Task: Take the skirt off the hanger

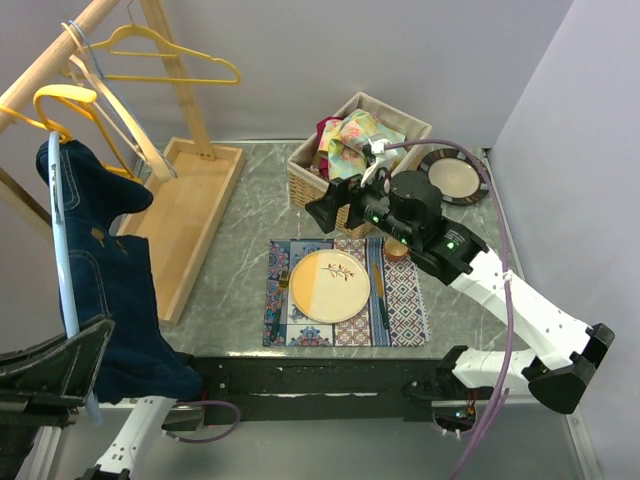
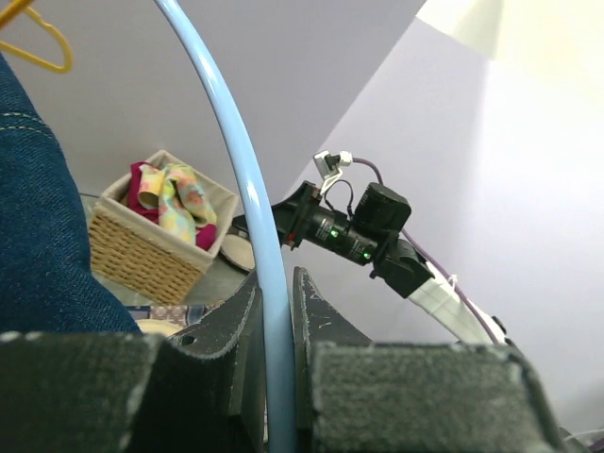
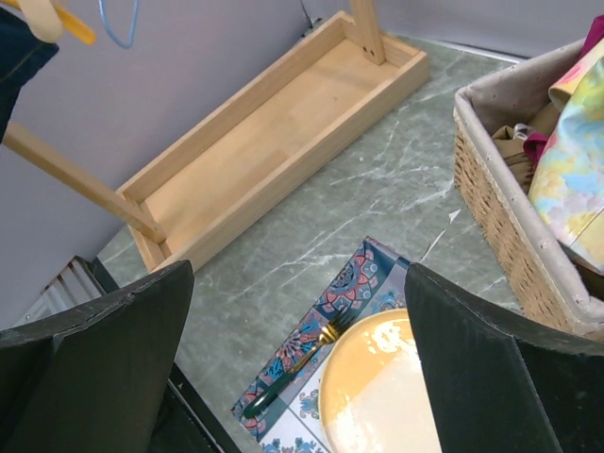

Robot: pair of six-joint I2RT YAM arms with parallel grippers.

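A dark blue denim skirt (image 1: 110,280) hangs at the left on a light-blue hanger (image 1: 62,240), whose hook is off the wooden rail. My left gripper (image 1: 80,375) is at the skirt's lower edge, shut on the hanger's thin blue bar. In the left wrist view the bar (image 2: 236,170) runs straight down between the closed fingers of that gripper (image 2: 278,288), with the denim (image 2: 38,236) just to its left. My right gripper (image 1: 325,210) hovers open over the table centre, holding nothing. Its wrist view shows the wide gap of the gripper (image 3: 297,283) above the plate and fork.
A wooden clothes rack with a tray base (image 1: 190,210) stands at the left, carrying yellow hangers (image 1: 170,60). A wicker basket (image 1: 305,180) of clothes sits at the back. A yellow plate (image 1: 328,285) lies on a patterned placemat (image 1: 400,300), and a small dish (image 1: 455,177) sits at the far right.
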